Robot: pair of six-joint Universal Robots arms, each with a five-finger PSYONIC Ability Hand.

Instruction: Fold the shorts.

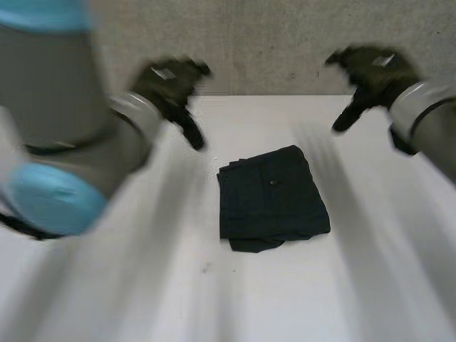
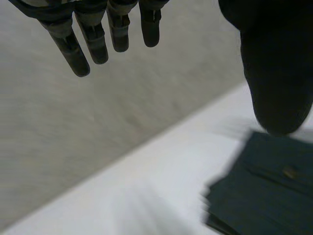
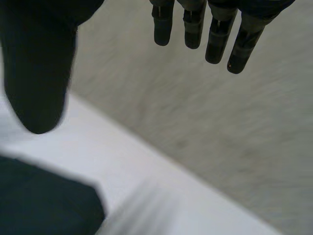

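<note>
Shorts: the shorts [image 1: 272, 198] are laid on the middle of the table [image 1: 142, 285] as a compact dark packet of stacked layers, roughly rectangular, with a button [image 1: 273, 183] on the top face.
Packet edges: a lower layer is seen sticking out a little at the near edge; the other sides look fairly even.
Left hand: the left hand [image 1: 169, 84] is held above the table near its far edge, well apart from the shorts; its fingers [image 2: 93, 44] are straight and set wide from the thumb [image 2: 276, 73], and nothing is held.
Right hand: the right hand [image 1: 370, 71] is held likewise on the other side, clear of the cloth; its fingers [image 3: 215, 34] are straight and side by side, apart from the thumb [image 3: 39, 73], and nothing is held.
Surround: a grey wall [image 1: 271, 43] is seen behind the table.
Step in hand: the folding is judged done or nearly so, with both hands off the cloth.
Next move: if anything is left, a tidy of the near edge is called for; a hand would have to be brought down flat onto the packet, so that the protruding layer is tucked without the stack being shifted.
</note>
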